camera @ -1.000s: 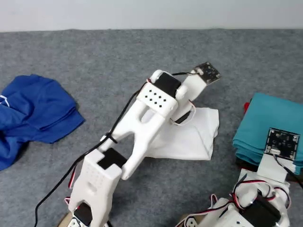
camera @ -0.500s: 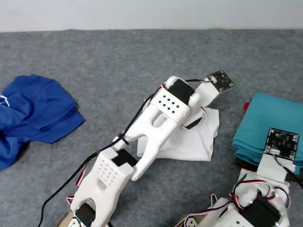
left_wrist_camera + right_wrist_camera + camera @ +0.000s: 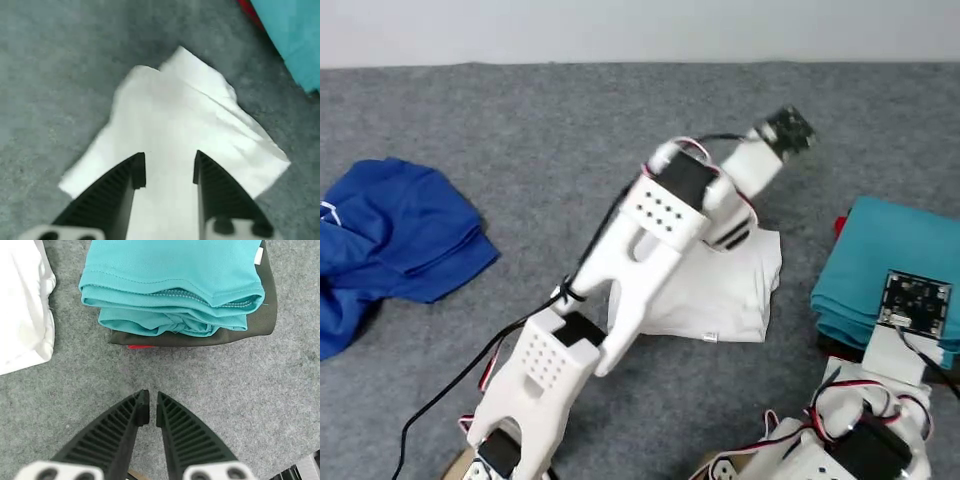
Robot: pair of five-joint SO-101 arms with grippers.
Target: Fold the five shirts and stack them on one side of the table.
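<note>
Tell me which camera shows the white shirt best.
Left wrist view: the white shirt lies nearly whole beneath the open left gripper, edges and folds clear. In the high view the left arm covers part of it. The right wrist view catches just one edge beside the teal stack.

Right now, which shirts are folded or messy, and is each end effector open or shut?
white shirt: folded flat.
blue shirt: crumpled, not folded.
teal shirt: folded, on the black shirt.
black shirt: folded, beneath it.
left end effector: open, above white shirt.
right end effector: shut, empty.
</note>
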